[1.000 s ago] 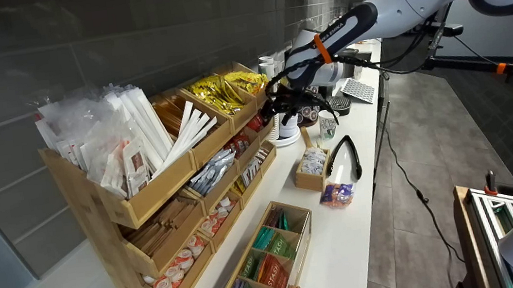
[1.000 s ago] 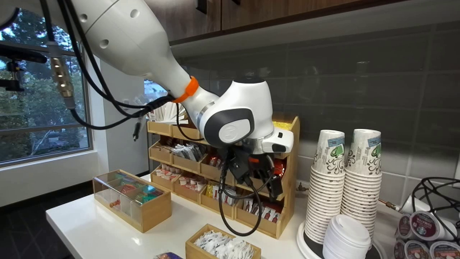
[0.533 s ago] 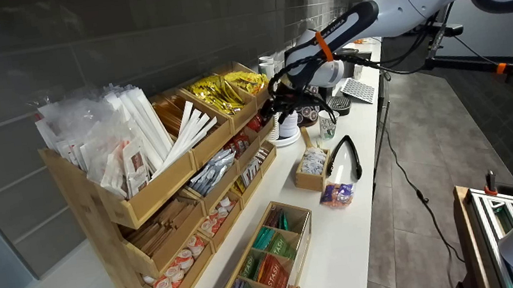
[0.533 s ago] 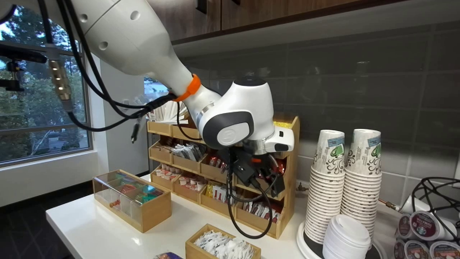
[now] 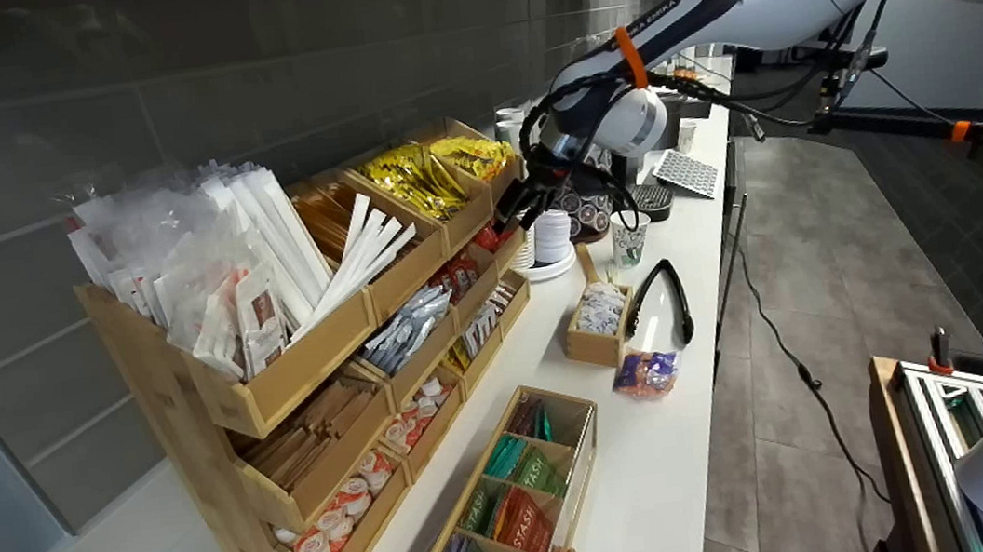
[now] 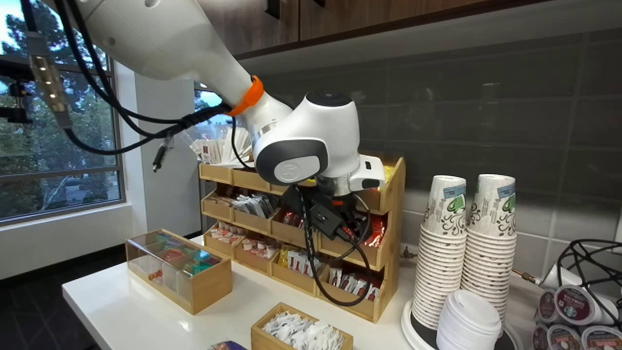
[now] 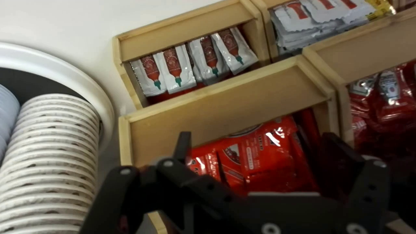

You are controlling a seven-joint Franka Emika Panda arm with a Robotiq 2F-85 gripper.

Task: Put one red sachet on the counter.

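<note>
- Since the earlier frames, the arm (image 6: 180, 43) has been shifted leftward and slightly upward as seen in an exterior view; more of the red sachets (image 7: 269, 149) has been exposed there.
- Gripper (image 7: 261, 143) is positioned at the end bin (image 7: 227, 110), middle tier of the wooden rack (image 5: 192, 435).
- Fingers (image 7: 182, 146) are spread wide in the wrist view; red sachets are framed between them. Whether any sachet is touched cannot be told.
- Red sachets are heaped and overlapping inside the end bin; part of the pile is hidden by the gripper.
- White sachets (image 7: 170, 65), printed with red bottles, are held in the bottom-tier bin (image 7: 185, 31).
- Counter (image 5: 656, 471) is occupied by the rack, a clear-fronted tea box (image 6: 211, 287) and a small wooden box (image 5: 593, 350) filled with white packets (image 5: 600, 308). Purple-and-orange packet (image 5: 647, 374) is laid just beside that box.
- Paper cups (image 6: 440, 262) are nested in two tall stacks beside the rack, with white lids (image 6: 469, 316) piled in front.
</note>
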